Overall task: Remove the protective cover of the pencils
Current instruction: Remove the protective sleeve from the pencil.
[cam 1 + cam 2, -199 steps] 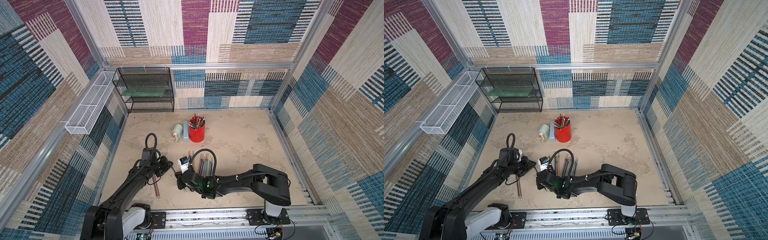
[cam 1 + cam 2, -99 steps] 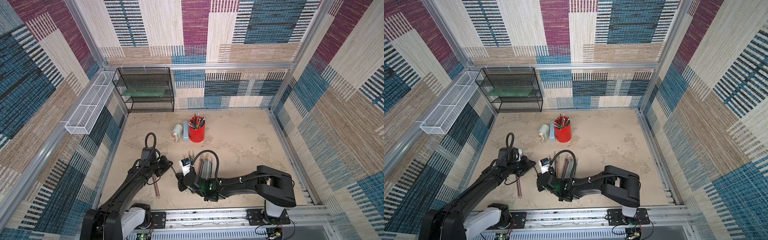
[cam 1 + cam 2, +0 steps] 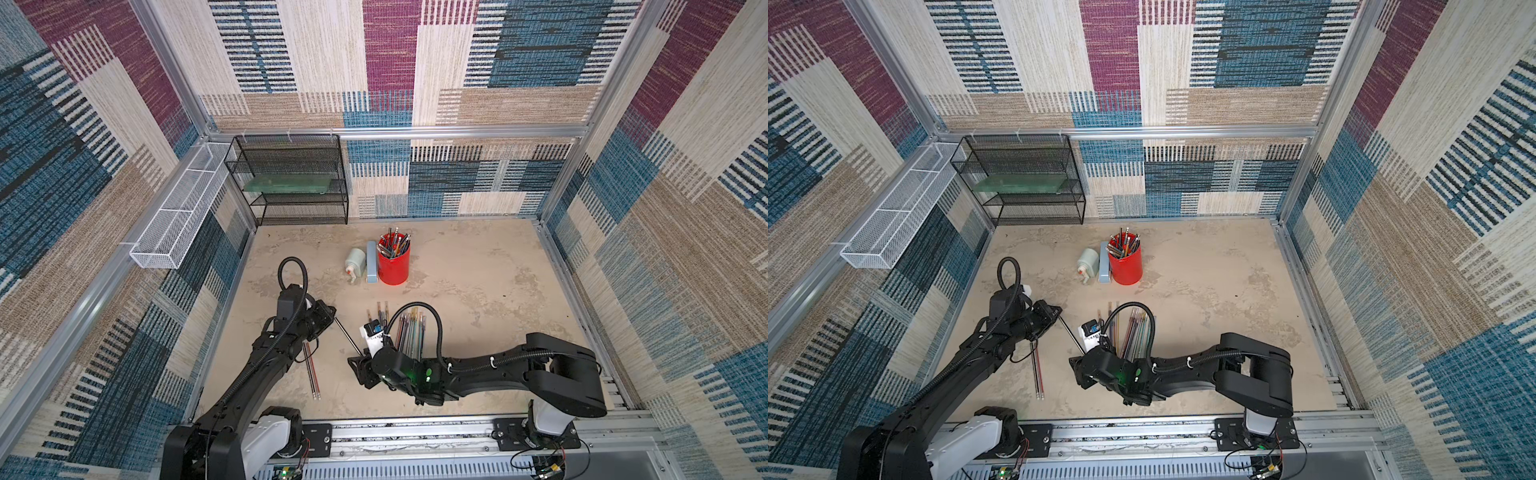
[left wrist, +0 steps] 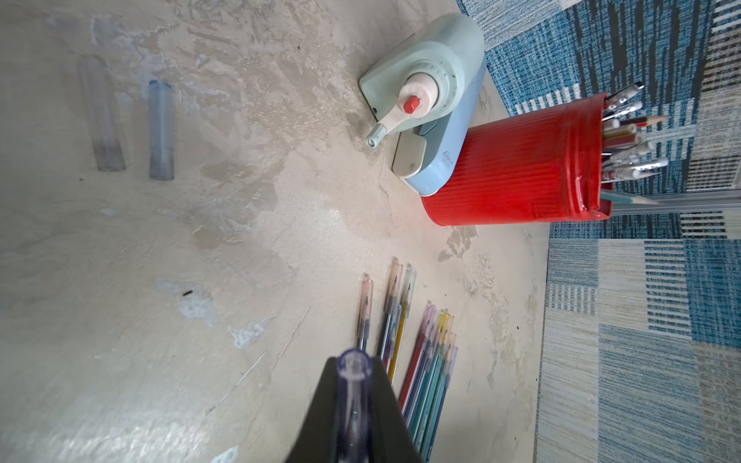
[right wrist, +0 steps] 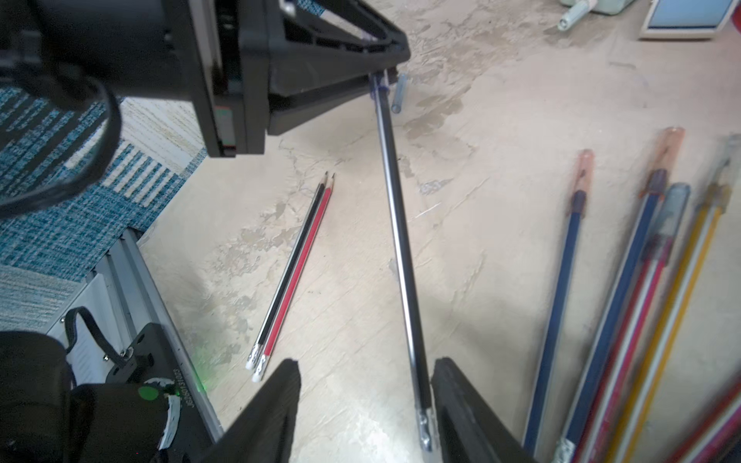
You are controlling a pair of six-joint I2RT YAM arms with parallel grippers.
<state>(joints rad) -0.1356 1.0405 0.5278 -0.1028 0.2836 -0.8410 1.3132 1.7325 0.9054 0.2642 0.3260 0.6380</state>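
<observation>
A dark pencil (image 5: 397, 224) slopes between my two grippers. Its clear protective cover (image 4: 353, 401) is on its tip, and my left gripper (image 4: 354, 362) is shut on that cover; both top views show this gripper (image 3: 332, 316) (image 3: 1057, 312). The pencil's silver ferrule (image 5: 425, 425) lies close against one finger (image 5: 453, 401) of my right gripper (image 5: 365, 366), which stands open (image 3: 361, 365). Several pencils with covers (image 3: 409, 334) (image 4: 425, 373) lie in a row beside the right arm. Two bare pencils (image 5: 296, 264), black and red, lie side by side on the floor.
Two loose clear covers (image 4: 160, 128) (image 4: 100, 116) lie on the floor. A red cup of pencils (image 3: 394, 266), a blue box (image 3: 372, 262) and a pale glue bottle stand further back. Black mesh rack (image 3: 297, 183) and white wire basket (image 3: 178, 216) line the back left.
My right gripper has opened off the dark pencil's ferrule end. The left gripper stays shut on the cover, and has moved up and away from the right one.
</observation>
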